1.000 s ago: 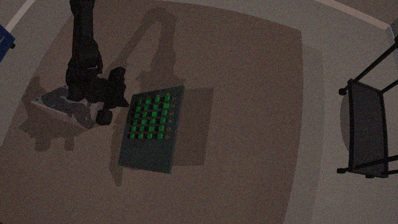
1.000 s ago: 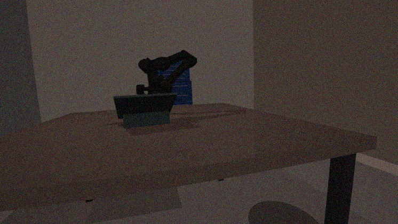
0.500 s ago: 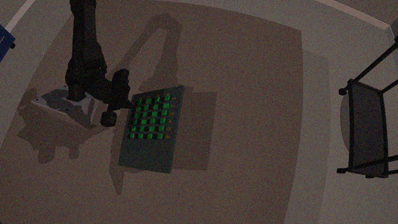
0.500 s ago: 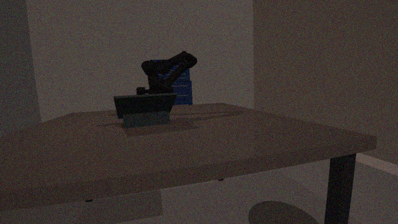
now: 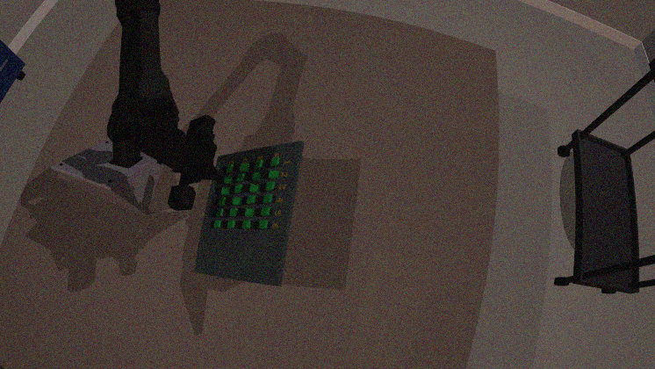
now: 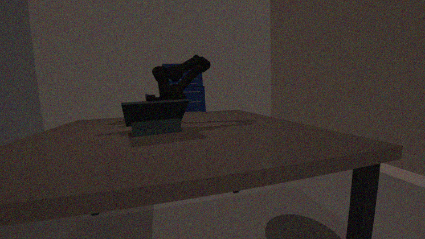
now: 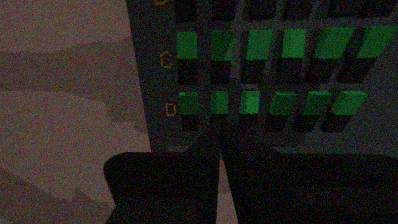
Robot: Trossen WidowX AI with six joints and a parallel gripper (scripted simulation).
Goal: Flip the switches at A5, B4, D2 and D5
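Looking down from the top view, the dark arm reaches from its base toward the near edge of the switch panel (image 5: 256, 256), which lies on the table (image 5: 389, 137) with its green rockers in a grid; the gripper (image 5: 215, 173) sits at the panel's arm-side edge, at the low-numbered end of the rows. The column numbers there are too small and dim to read, and which end of any rocker is raised cannot be told, so how many of the four switches are already flipped is not clear from this view.

In the exterior view only the panel's dark back face shows, tilted up on its stand, with the arm folded low behind it; the switches and the fingertips are hidden.

The wrist view shows the two fingers pressed together with nothing between them, their tips just short of row D, roughly under D2 (image 7: 219, 102). My judgement is that D2 is the switch being lined up; D5 (image 7: 316, 103) looks untouched. Rows A and B are cut off above.
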